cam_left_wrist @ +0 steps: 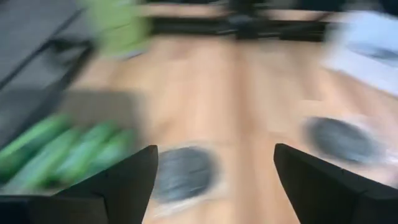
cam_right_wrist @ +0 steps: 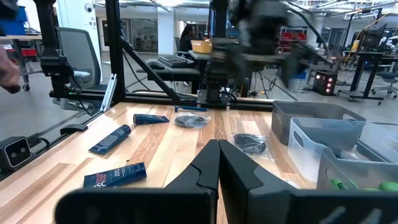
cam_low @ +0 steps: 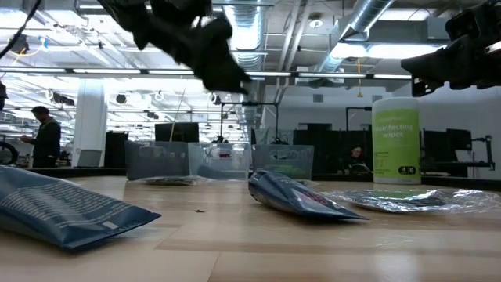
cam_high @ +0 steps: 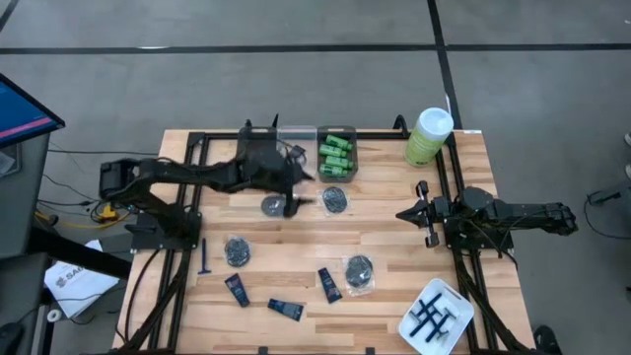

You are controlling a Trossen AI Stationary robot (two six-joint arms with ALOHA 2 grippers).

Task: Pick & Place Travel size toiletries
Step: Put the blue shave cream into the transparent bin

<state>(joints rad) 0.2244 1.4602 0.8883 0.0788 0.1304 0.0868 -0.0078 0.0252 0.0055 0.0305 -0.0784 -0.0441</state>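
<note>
Travel size toiletries are lying scattered across the pale wood-plank counter [cam_high: 296, 232]: round dark grey crinkly packets [cam_high: 337, 200], flat dark navy squeeze tubes [cam_high: 329, 284], one thin blue razor [cam_high: 205, 260] near the left edge. Bright green mini bottles [cam_high: 336, 155] are sitting in a dark grey plastic bin [cam_high: 352, 168] at the back, and more thin dark razors are lying in the white rounded-square tray [cam_high: 452, 328] at the front right corner.

Left end effector [cam_high: 293, 201] is hovering over the counter between two grey packets, fingers [cam_left_wrist: 124, 183] spread wide, gripping nothing. Left wrist view is smearing badly; only a grey packet [cam_left_wrist: 184, 174] between the fingers and green blurs beside it are readable.

Right end effector [cam_high: 412, 212] is waiting at the right side of the counter, fingers [cam_right_wrist: 245, 177] pressed together, empty.

Low view is cutting off the near navy tube [cam_low: 66, 207] at the frame edge, and bins are hiding behind the packets. Tall green canister with white lid [cam_high: 427, 136] is standing at the back right corner.
</note>
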